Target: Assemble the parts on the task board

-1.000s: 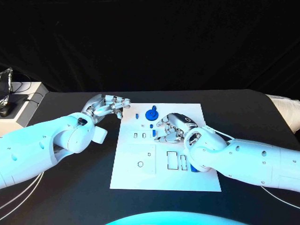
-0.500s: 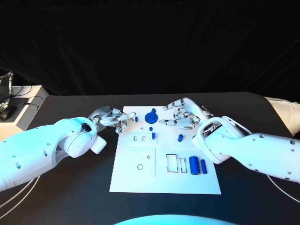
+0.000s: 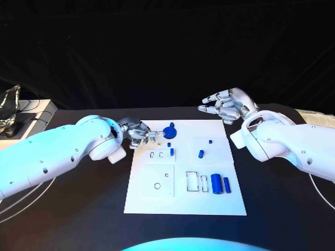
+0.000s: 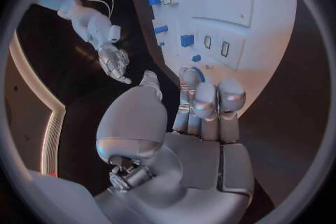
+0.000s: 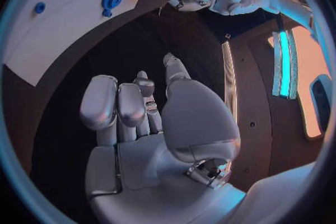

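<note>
The white task board lies mid-table. A round blue part stands near its far edge. Small blue parts sit further in, and two blue cylinders lie side by side at the near right. My left hand is at the board's far left edge, fingertips just short of the round part, holding nothing. In the left wrist view the fingers stretch toward the round part. My right hand hangs beyond the far right corner, off the board. Its fingers are loosely apart and hold nothing.
A white stand with dark cables and a grey object sits off the table's left end. A pale cushion lies at the right edge. Black tabletop surrounds the board on all sides.
My right hand lifted off the middle of the board and drew back past its far right corner, uncovering a small blue part. My left hand slid right, up to the round blue part.
</note>
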### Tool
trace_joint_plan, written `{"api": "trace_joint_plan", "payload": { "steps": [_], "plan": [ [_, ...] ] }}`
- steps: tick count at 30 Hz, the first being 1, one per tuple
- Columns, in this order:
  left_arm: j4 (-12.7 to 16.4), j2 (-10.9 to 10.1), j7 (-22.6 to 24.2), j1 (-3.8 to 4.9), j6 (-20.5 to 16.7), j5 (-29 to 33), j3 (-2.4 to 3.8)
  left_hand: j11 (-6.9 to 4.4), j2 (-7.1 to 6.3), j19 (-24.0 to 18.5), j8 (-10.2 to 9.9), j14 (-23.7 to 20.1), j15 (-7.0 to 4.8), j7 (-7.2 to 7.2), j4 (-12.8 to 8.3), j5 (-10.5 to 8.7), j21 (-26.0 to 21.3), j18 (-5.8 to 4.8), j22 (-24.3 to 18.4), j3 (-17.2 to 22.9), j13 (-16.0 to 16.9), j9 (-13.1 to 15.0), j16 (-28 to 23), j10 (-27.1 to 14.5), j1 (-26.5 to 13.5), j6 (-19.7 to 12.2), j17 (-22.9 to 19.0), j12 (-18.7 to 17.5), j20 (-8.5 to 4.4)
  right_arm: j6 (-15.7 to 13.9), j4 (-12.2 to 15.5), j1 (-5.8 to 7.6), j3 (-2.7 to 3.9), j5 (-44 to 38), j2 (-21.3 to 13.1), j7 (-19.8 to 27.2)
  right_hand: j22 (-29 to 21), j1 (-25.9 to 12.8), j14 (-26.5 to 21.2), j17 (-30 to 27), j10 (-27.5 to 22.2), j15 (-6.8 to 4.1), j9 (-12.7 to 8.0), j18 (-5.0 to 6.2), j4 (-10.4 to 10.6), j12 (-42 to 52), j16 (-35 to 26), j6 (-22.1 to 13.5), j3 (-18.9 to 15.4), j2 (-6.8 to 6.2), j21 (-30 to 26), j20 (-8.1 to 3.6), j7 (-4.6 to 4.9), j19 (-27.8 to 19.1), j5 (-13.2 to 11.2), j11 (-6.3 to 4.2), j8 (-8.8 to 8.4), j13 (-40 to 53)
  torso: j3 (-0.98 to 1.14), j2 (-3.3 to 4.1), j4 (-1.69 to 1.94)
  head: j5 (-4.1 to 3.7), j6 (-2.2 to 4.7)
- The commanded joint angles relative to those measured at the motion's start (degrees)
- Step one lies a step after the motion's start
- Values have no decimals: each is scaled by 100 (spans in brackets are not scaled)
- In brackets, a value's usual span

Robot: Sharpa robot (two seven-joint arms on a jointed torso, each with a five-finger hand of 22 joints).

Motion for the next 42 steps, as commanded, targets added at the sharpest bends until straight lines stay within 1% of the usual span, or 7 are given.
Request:
{"api": "trace_joint_plan", "payload": {
  "steps": [1, 3, 4, 7, 13, 20, 42],
  "plan": [
    [-101, 173, -765, 175, 574, -489, -115, 42, 38, 29, -255, 36, 11, 46, 2, 18, -13, -72, 66, 12, 71, 162, -88, -3, 17, 24, 100, -85, 44, 348, -109, 22, 1, 534, 12, 202, 808, -9, 13, -3, 28, -38, 9, -43, -43, 21, 21, -39, -2, 65, 19, -36, 22, 249, 39, 18, -17, 7, 37, -63, -30, 41, -34],
    [-165, 287, -901, 261, 666, -508, -191, 68, 35, 15, -390, 21, 31, 84, -19, 22, -30, -67, 70, 94, 75, 161, -123, -28, 85, -3, 106, -131, 57, 383, -171, 32, 2, 554, 22, 179, 804, -18, 13, -9, 16, -34, 21, -35, -92, 6, 16, -48, -29, 88, 7, -28, 28, 244, 106, 23, -45, 7, 54, -77, -39, 48, -46],
    [-222, 380, -1004, 313, 745, -519, -238, 93, -178, 6, -680, 28, 57, 95, 51, 15, -63, -57, 118, 589, 96, 185, -171, 4, -31, 168, 182, -198, 95, 419, -215, 37, 2, 561, 32, 153, 802, -20, 12, -10, 14, -33, 20, -34, -95, 2, 15, -55, -32, 87, 0, -28, 31, 243, 145, 24, -51, 6, 61, -84, -40, 48, -58],
    [-320, 517, -1146, 366, 854, -529, -291, 108, -713, 19, -943, 39, 55, 142, 17, 37, -92, -48, 170, 1930, 134, 227, -206, -7, -244, 185, 236, -221, 94, 450, -276, 42, 2, 558, 50, 120, 797, -30, 7, -26, -1, -29, 18, -30, -103, -14, 2, -76, -42, 85, -23, -25, 40, 238, 163, 30, -71, -3, 69, -88, -47, 47, -71],
    [-529, 815, -1338, 413, 1038, -537, -341, 74, -976, 61, -973, 73, 36, 102, -58, 12, -128, -54, 281, 3079, 174, 475, -216, 24, -381, 256, 321, -230, 83, 479, -365, 47, 3, 515, 74, 68, 797, -32, 9, -29, -2, -26, 21, -28, -122, -18, -2, -88, -48, 87, -25, -21, 48, 237, 230, 34, -93, -3, 59, -86, -39, 33, -101],
    [-763, 1139, -1484, 427, 1231, -533, -358, 79, -996, 66, -1056, 66, 42, 110, -383, 18, -196, -59, 364, 3528, 203, 620, -250, 9, -602, 248, 356, -256, 83, 514, -425, 49, 3, 440, 106, -7, 794, -42, 9, -34, -3, -25, 24, -25, -130, -20, -5, -89, -56, 86, -37, -19, 49, 236, 265, 35, -105, -3, 58, -72, -50, 29, -128],
    [-1225, 1573, -1528, 427, 1660, -408, -408, 95, -929, 15, -1191, 17, 57, 127, -449, 14, -322, -53, 398, 3508, 181, 635, -325, -20, -607, 287, 305, -277, 95, 557, -477, 56, 3, 309, 174, -129, 791, -94, 7, -51, -11, -18, 29, -18, -109, -35, -15, -107, -74, 83, -53, -11, 61, 236, 245, 44, -153, -12, 61, -61, -47, 1, -169]
  ]
}}
